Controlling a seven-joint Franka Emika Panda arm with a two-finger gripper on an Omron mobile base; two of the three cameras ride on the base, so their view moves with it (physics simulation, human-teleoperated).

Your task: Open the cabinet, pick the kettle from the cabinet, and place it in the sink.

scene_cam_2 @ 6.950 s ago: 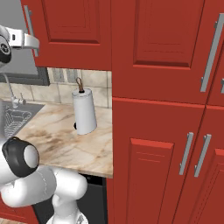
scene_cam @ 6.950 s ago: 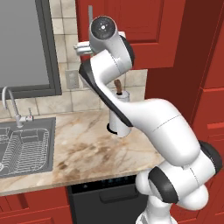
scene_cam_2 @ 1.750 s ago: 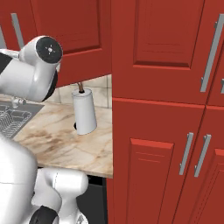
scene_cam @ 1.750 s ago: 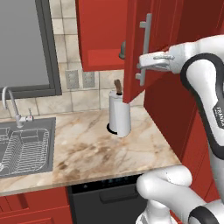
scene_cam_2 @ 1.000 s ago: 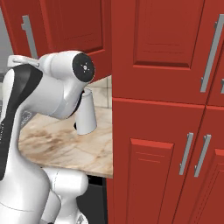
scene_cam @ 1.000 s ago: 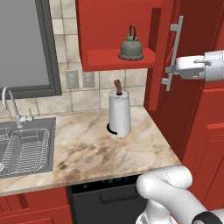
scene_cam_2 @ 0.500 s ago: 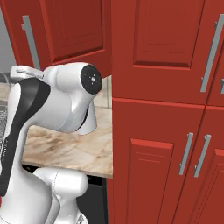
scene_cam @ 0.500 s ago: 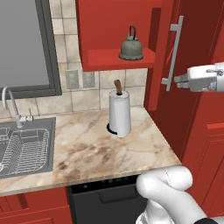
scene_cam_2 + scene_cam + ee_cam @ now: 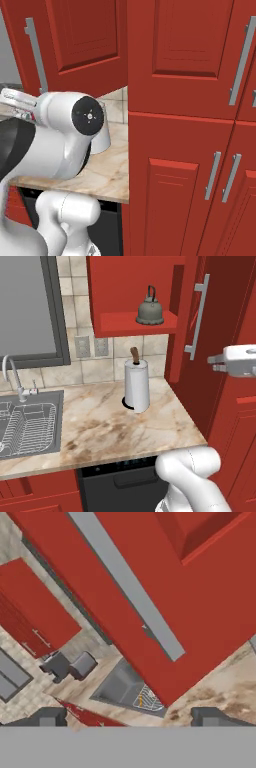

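Nearest, at the right, the fingers [image 9: 216,363] stand wide apart and hold nothing, just right of the silver bar handle [image 9: 198,318]. On the marbled tabletop [image 9: 105,423] stands a white paper-towel roll [image 9: 136,386], with the steel sink [image 9: 30,423] at the left. Beyond, the red cabinet [image 9: 131,291] is open; the squat grey-green kettle [image 9: 150,310], dark arched handle up, sits on its shelf.

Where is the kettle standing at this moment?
In the left base view the kettle stands on the shelf of the open cabinet, up at centre, above the paper-towel roll on the counter.
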